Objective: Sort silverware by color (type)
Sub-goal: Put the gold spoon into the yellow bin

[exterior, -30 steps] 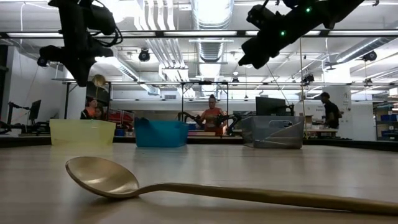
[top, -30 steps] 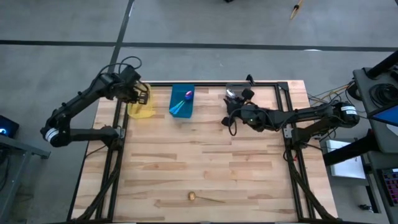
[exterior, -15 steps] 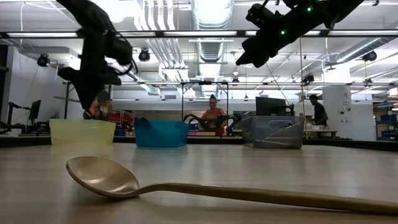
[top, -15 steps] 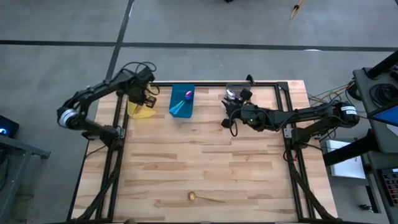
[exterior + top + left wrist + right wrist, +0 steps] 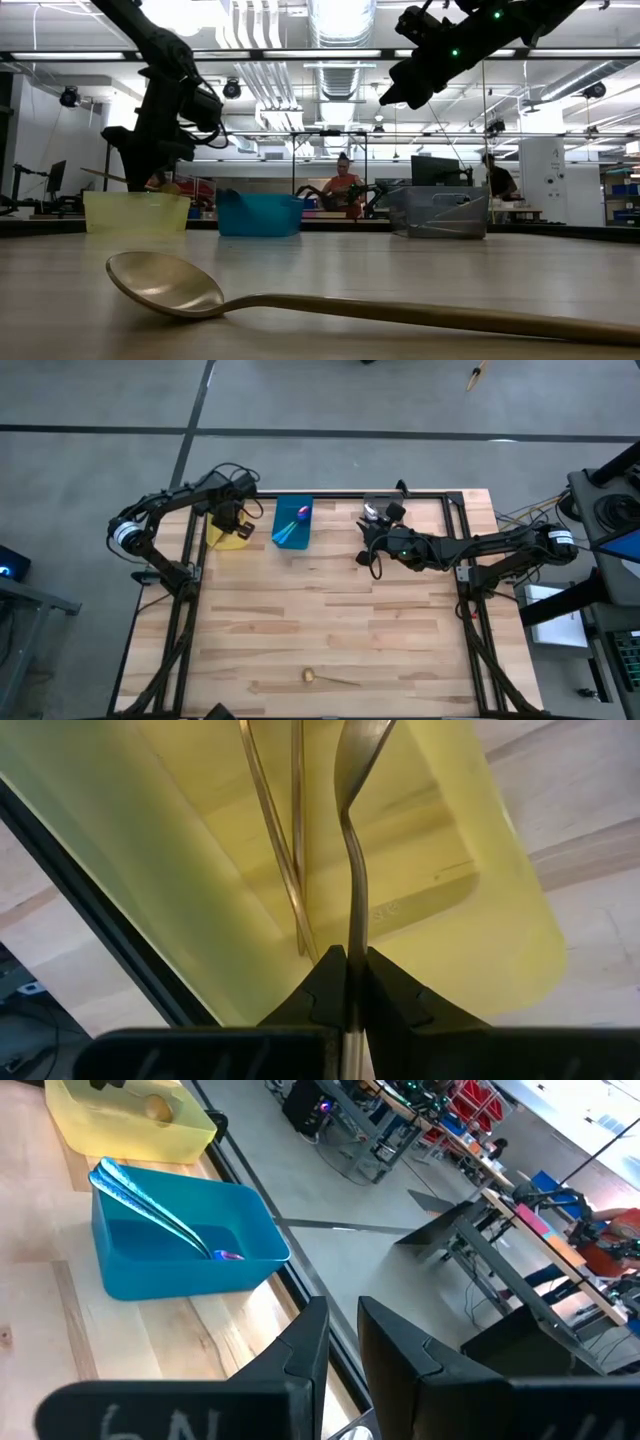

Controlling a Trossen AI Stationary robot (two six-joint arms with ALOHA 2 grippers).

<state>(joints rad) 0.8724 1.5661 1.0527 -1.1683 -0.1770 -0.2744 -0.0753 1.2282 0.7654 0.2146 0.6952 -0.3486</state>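
My left gripper (image 5: 229,518) is over the yellow bin (image 5: 226,536) at the table's far left and is shut on a gold spoon (image 5: 352,860). Two more gold spoons (image 5: 285,840) lie inside that bin. The blue bin (image 5: 292,524) beside it holds purple spoons with teal handles (image 5: 160,1215). My right gripper (image 5: 366,550) hovers nearly shut above the table, near the grey bin (image 5: 379,510). One gold spoon (image 5: 318,677) lies flat on the table by the near edge; in the low view it fills the foreground (image 5: 170,285). My left gripper pinches the gold spoon by its handle (image 5: 348,942) between the two fingers, which lie along the handle. The spoon's bowl end (image 5: 358,755) points away from the fingers, above the yellow bin's inside. I cannot tell whether it touches the bin's floor.
The three bins stand in a row along the far edge. The black frame rails (image 5: 188,590) run along the table's left and right sides. People and other benches show in the room behind in the low view.
My left gripper has come down from high above the yellow bin to its rim, carrying the gold spoon with it, and the arm has swung in toward the table. It has stayed shut on the spoon.
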